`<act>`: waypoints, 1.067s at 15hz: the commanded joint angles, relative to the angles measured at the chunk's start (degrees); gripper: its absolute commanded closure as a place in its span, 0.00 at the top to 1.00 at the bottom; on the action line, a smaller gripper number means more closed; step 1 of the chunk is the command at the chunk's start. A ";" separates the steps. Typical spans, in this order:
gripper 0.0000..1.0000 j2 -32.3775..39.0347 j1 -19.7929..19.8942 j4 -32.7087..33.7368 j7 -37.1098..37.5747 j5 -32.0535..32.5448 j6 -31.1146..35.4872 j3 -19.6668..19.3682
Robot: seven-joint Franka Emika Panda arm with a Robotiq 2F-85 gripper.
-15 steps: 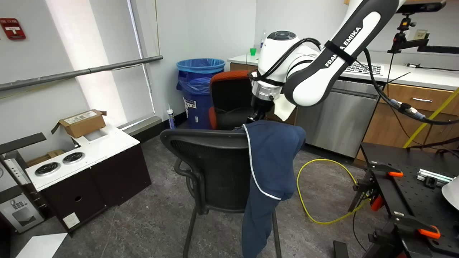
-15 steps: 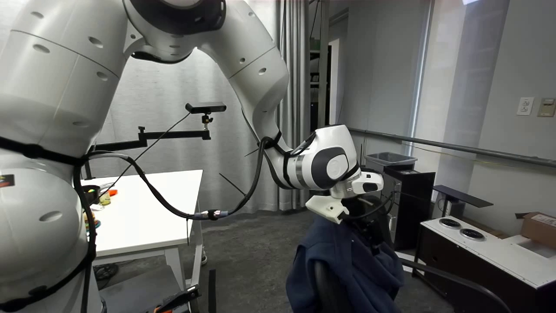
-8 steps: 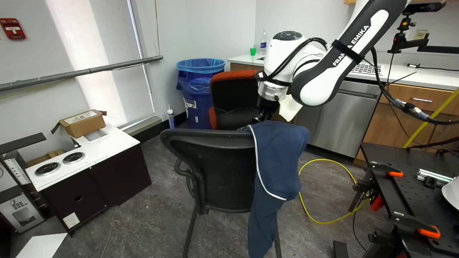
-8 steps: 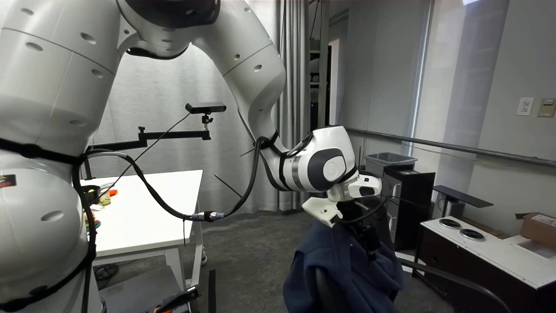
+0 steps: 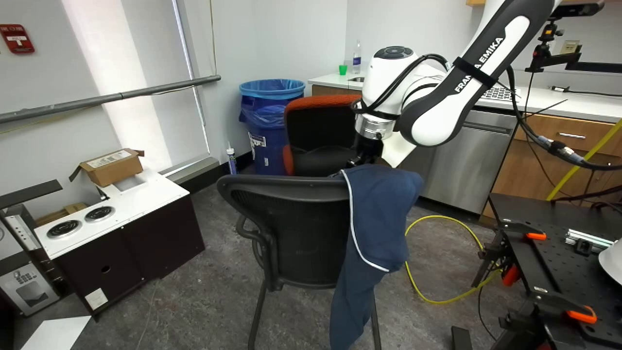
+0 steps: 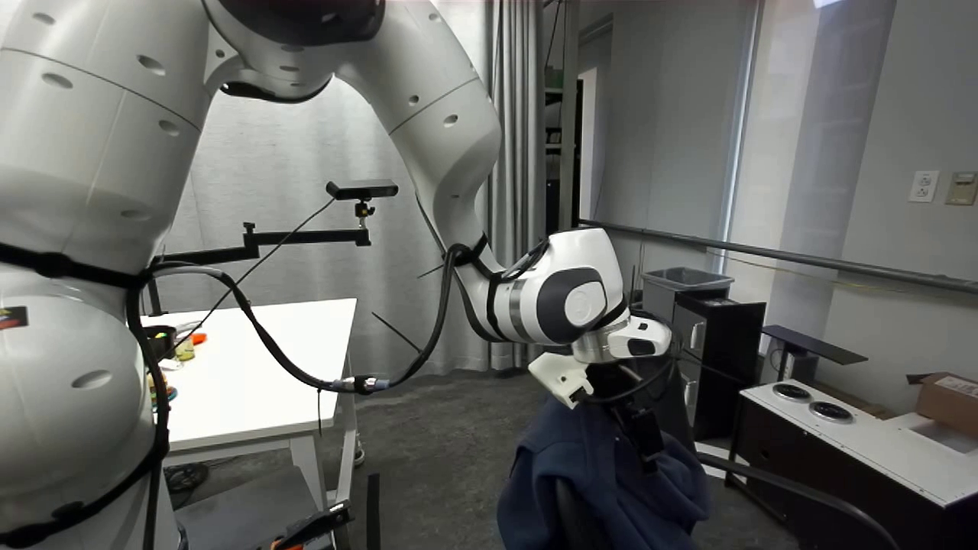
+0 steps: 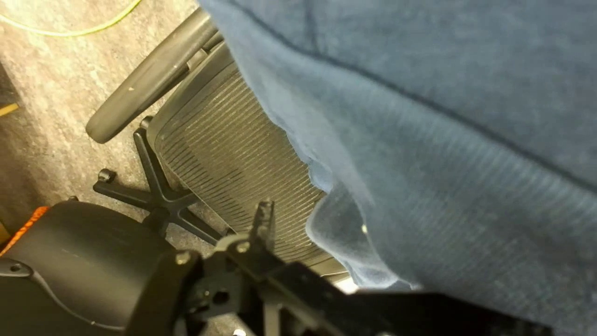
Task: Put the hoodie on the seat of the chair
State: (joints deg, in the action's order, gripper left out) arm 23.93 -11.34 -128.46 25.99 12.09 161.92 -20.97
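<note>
Navy-blue soft fabric, the hoodie (image 5: 374, 233) straddles a top corner of the black mesh-backed office chair (image 5: 301, 233) in an exterior view; weight hanging behind could drag it off. In an exterior view, slack folds might snag on the jointed black fingers (image 6: 643, 435); whether these grasp cloth, I cannot tell. In the wrist view, the hoodie looks limp, ribbed and dark-seamed, hiding part of the dark mesh seat (image 7: 247, 163).
</note>
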 commanded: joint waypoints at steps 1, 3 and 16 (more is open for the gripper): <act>1.00 -0.52 -1.16 -4.29 2.13 0.93 -0.77 0.18; 0.72 -0.09 -1.41 -4.38 3.06 1.19 -0.02 -0.27; 0.03 -0.72 2.01 0.79 -1.30 -0.78 -3.95 1.43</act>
State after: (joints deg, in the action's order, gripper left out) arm 24.06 -11.40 -129.17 27.31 11.96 161.77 -21.04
